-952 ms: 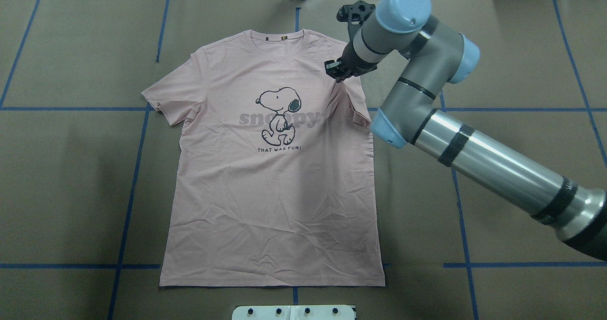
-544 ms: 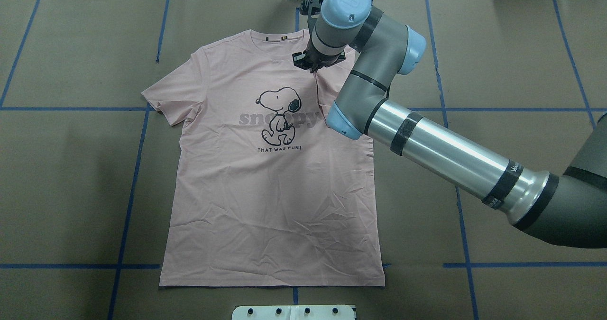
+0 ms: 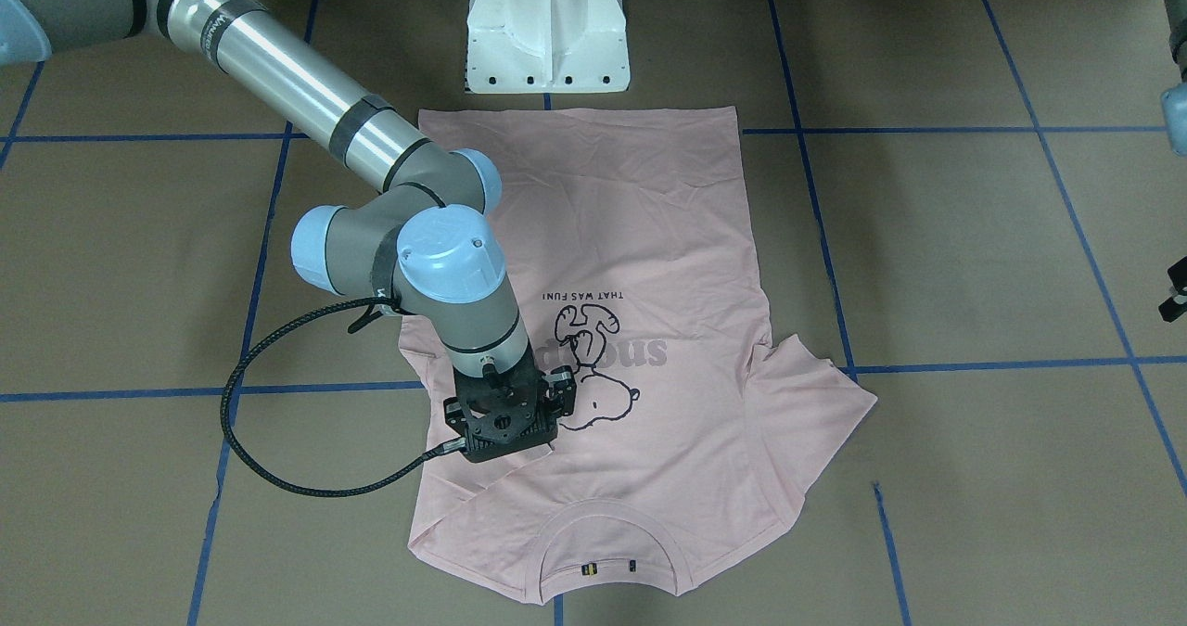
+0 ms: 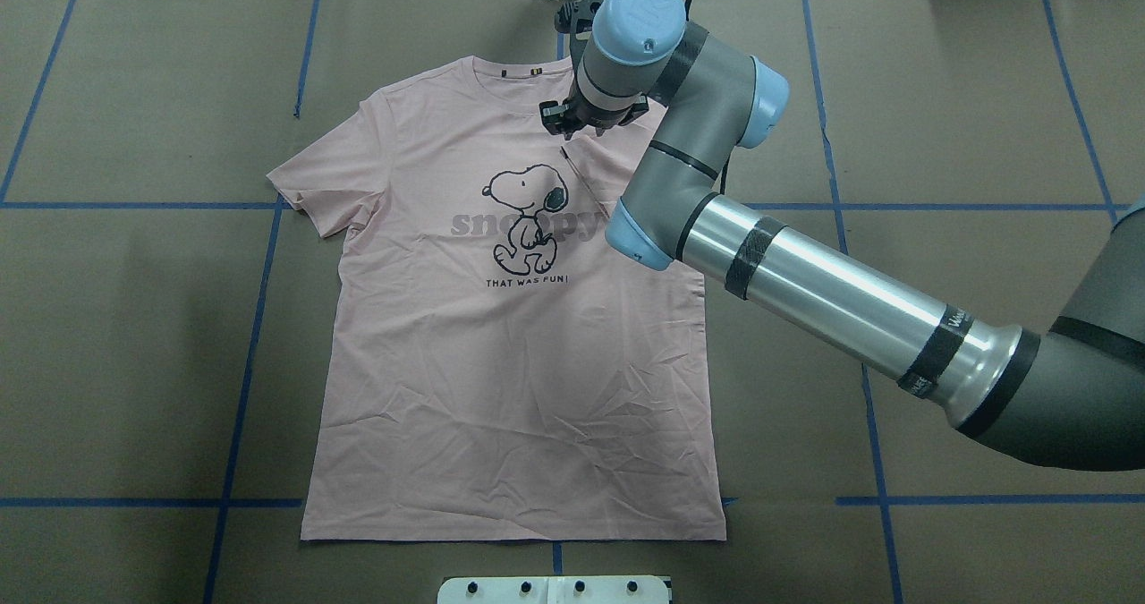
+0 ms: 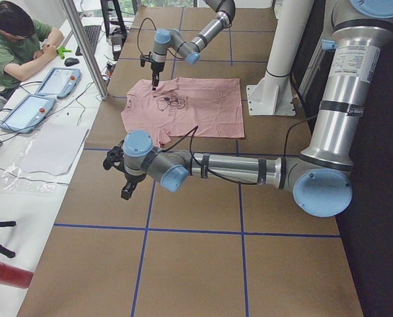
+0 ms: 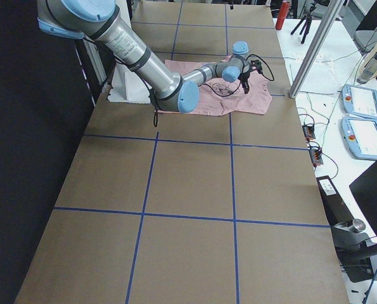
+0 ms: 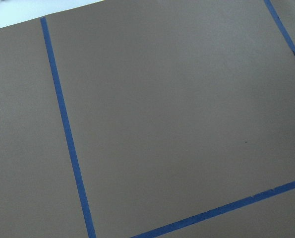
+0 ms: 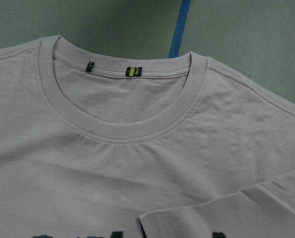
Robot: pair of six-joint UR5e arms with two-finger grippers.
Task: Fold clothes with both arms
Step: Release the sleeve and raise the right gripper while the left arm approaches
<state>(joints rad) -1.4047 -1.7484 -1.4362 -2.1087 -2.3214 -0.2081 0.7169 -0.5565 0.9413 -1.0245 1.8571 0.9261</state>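
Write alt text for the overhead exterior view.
The right gripper has let go of one sleeve of a pink T-shirt, leaving it folded inward over the chest near the collar. The shirt lies face up, cartoon dog print showing, on a brown table marked with blue tape lines; the other sleeve lies spread out.

Shirt lying flat mid-table, one arm hanging over it, the other off to the side.

The T-shirt (image 4: 510,362) is lying spread on the table (image 4: 134,336), its collar (image 4: 523,76) pointing away from the robot and its hem sitting just in front of the base plate (image 4: 555,589). The right gripper (image 4: 572,123) is hanging over the chest just below the collar, with the right sleeve (image 8: 226,213) drawn in across the chest beneath it. The left sleeve (image 4: 313,179) is lying out flat. The left gripper (image 5: 120,175) is hovering over bare table, apart from the shirt, beyond that sleeve.
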